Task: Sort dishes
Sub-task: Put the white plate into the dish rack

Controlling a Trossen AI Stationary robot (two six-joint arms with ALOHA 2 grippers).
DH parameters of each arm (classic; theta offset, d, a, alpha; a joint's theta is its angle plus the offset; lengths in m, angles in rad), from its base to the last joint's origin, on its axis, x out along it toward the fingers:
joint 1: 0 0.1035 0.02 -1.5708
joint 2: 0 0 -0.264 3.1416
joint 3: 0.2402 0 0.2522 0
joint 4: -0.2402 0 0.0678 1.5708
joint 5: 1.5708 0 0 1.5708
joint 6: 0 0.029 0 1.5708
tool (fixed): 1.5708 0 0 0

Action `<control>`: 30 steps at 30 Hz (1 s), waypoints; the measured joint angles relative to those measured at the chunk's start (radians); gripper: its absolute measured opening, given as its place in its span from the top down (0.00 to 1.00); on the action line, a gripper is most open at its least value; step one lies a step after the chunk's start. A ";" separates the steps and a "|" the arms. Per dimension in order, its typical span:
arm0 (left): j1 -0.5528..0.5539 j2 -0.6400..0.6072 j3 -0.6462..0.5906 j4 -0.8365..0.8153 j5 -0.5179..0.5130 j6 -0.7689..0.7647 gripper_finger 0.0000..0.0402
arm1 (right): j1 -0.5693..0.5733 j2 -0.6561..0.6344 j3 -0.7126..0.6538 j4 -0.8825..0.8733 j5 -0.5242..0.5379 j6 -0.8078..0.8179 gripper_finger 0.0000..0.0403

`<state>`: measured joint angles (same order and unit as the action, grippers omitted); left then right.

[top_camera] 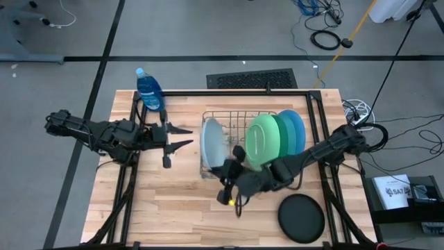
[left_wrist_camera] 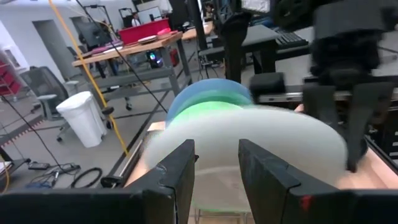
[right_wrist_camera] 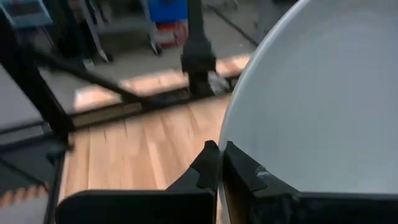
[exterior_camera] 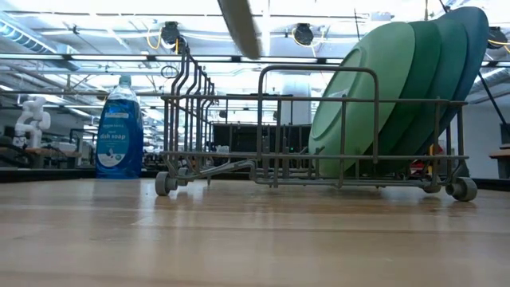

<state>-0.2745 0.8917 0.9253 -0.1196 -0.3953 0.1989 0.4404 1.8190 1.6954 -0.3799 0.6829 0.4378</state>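
Held in the air above the left part of the grey wire rack, your pale mint round plate is the dish in play; in the right wrist view it fills the right part of the frame as a smooth pale disc. Your right hand sits just at that plate's lower rim above the rack's front corner, its two dark fingers pressed together, with the plate's edge pinched between them. At the rack's right end you have the light green plate, the dark green plate, the teal plate and the bright blue plate leaning together in a row. Your smaller black round dish lies flat on the wooden bench, near the front right corner, apart from the rack. Your left hand hovers left of the rack, fingers spread apart and holding nothing, pointing toward the pale plate. Behind it, a blue plastic dish-soap bottle stands upright at the bench's back left edge.
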 joint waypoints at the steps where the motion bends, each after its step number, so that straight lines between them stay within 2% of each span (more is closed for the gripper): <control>1: 0.000 0.000 0.000 0.000 0.003 0.001 0.68 | -0.012 -0.017 -0.037 0.077 -0.016 -0.027 1.00; 4: 0.000 0.000 0.000 -0.001 0.015 0.002 0.68 | -0.044 -0.061 -0.153 0.292 -0.085 -0.109 1.00; 7: 0.000 0.000 0.000 -0.001 0.020 0.005 0.68 | -0.062 -0.124 -0.253 0.354 -0.111 -0.123 1.00; 12: 0.000 0.000 0.000 -0.002 0.021 0.018 0.68 | -0.059 -0.261 -0.443 0.399 -0.086 -0.026 1.00; 17: 0.000 0.001 0.000 -0.002 0.023 0.021 0.68 | -0.050 -0.377 -0.666 0.587 -0.079 0.063 1.00; 21: 0.000 0.001 0.000 -0.002 0.024 0.025 0.68 | -0.060 -0.400 -0.825 0.708 -0.078 0.167 1.00; 25: 0.000 0.001 0.000 -0.002 0.025 0.025 0.68 | -0.066 -0.406 -0.919 0.904 -0.079 0.172 1.00; 30: 0.000 0.001 0.000 -0.003 0.025 0.025 0.68 | -0.073 -0.406 -0.958 0.902 -0.081 0.212 1.00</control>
<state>-0.2745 0.8925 0.9253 -0.1221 -0.3702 0.2237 0.3673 1.4134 0.7379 0.5225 0.6020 0.6494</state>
